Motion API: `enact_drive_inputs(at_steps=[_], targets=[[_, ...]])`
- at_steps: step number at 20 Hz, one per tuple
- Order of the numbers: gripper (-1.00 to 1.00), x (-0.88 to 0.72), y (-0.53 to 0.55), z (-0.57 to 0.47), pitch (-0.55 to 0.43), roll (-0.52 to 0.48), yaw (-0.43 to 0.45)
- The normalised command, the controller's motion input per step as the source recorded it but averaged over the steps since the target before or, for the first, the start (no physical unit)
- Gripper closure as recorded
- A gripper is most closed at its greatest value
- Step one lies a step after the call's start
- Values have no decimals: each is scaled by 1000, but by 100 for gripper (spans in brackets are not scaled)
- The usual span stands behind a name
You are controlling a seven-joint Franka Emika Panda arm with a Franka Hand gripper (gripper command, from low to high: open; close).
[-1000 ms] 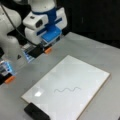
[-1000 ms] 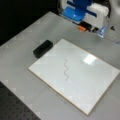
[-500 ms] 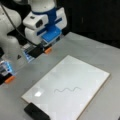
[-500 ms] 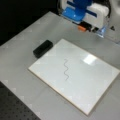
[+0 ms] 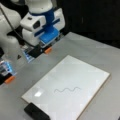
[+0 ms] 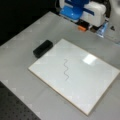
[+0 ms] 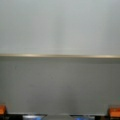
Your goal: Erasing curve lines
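Curve lines [image 5: 67,89], a thin dark squiggle, remain unerased near the middle of the white board [image 5: 82,72] lying flat on the grey table [image 5: 100,52] in both front views. A black block [image 6: 43,48] rests just beside the middle of one short edge of the board. Well apart from the board's far edge, the gripper [image 5: 42,51] hovers above bare table with nothing held, its orange-tipped fingers [image 7: 114,112] spread wide at the bottom corners of the wrist view.
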Motion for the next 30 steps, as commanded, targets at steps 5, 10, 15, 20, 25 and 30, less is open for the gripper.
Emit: enact_drive_inputs(at_steps=[5,10,15,20,25,30], targets=[[-100,59,-355,108,127,-74,150],[-100,100,-468,52,129,-71,133],[-100,168,-534,55,130,-67,172],[-100,251,-541,29,107,-45,202],[-100,270,-519,6,116,-9,217],[-100,269,-428,53,142,7,202]])
